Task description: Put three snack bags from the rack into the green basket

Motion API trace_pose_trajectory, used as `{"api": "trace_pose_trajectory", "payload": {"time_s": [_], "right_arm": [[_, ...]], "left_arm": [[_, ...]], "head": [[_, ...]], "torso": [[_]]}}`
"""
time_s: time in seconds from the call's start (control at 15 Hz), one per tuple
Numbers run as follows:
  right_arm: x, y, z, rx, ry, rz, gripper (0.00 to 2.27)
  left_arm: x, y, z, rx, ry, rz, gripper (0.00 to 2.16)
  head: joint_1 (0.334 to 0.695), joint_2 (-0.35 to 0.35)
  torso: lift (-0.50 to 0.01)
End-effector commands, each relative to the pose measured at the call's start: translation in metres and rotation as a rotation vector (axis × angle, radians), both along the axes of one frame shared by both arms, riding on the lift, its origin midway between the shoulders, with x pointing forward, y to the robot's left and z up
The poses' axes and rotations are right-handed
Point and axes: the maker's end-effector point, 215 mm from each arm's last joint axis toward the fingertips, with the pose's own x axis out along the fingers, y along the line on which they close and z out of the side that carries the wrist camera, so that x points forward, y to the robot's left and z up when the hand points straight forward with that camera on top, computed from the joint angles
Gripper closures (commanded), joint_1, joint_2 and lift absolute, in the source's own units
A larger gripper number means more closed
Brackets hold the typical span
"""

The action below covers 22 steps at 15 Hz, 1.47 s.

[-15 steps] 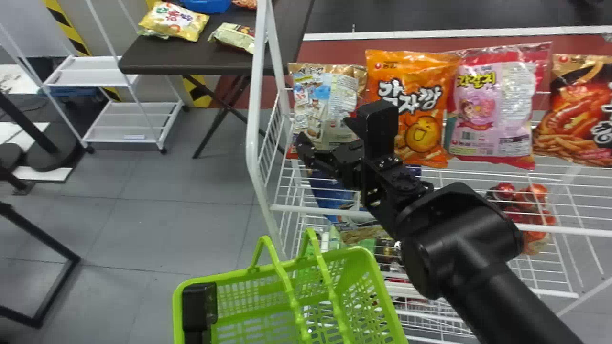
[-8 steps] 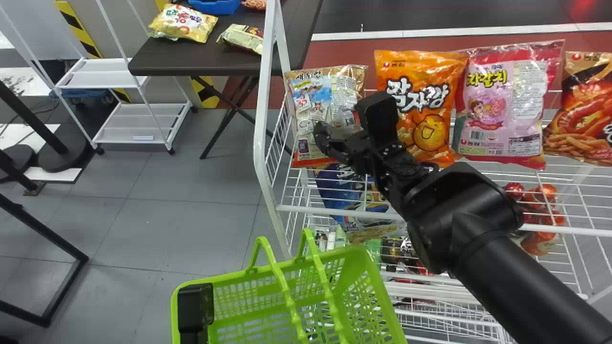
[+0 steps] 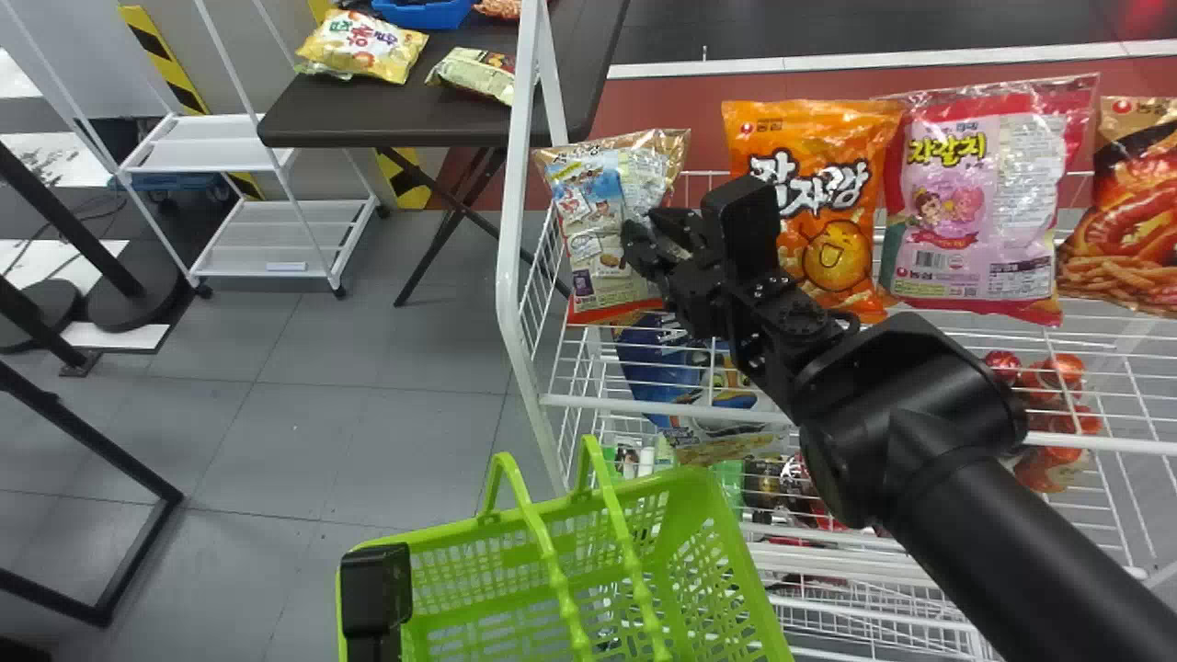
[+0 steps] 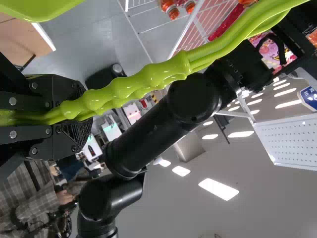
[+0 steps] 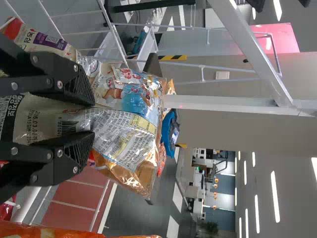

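Gripping the tan bag [image 3: 598, 267], tilted at the left end of the rack [image 3: 662, 409], between the fingers of the right gripper [image 3: 655, 234], near the orange bag [image 3: 828, 257]. Clasping the handle [image 4: 143, 82] of the green basket [image 3: 451, 532] in the left gripper [image 3: 375, 588].

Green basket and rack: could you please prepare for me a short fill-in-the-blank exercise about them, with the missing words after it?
The left gripper holds the green basket by its ____.
In the head view, the right gripper is at the rack's bag farthest to the ____.
Directly right of the orange bag is a mostly ____ bag.

Missing words: handle; left; pink.
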Motion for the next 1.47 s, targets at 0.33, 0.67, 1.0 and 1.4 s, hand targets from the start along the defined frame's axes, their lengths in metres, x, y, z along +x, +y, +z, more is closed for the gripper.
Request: {"api": "trace_pose_trajectory", "payload": {"time_s": [0.33,0.67,1.0,1.4], "right_arm": [[-0.039,-0.018,0.046,0.064,-0.046,-0.076,2.25],[-0.086,-0.079,0.053,-0.005,-0.041,-0.163,2.25],[-0.135,-0.108,0.064,-0.004,0.012,-0.152,2.25],[-0.215,-0.118,0.031,-0.062,0.206,-0.079,2.25]], "left_arm": [[0.003,0.004,-0.001,-0.007,0.004,0.011,2.15],[0.009,0.009,-0.006,0.004,0.007,0.027,2.15],[0.018,0.01,-0.008,0.012,0.001,0.035,2.15],[0.023,0.008,-0.005,0.013,-0.011,0.037,2.15]], "head": [[0.695,0.192],[0.695,0.141],[0.695,0.081],[0.695,0.041]], "torso": [[0.0],[0.0],[0.0],[0.0]]}}
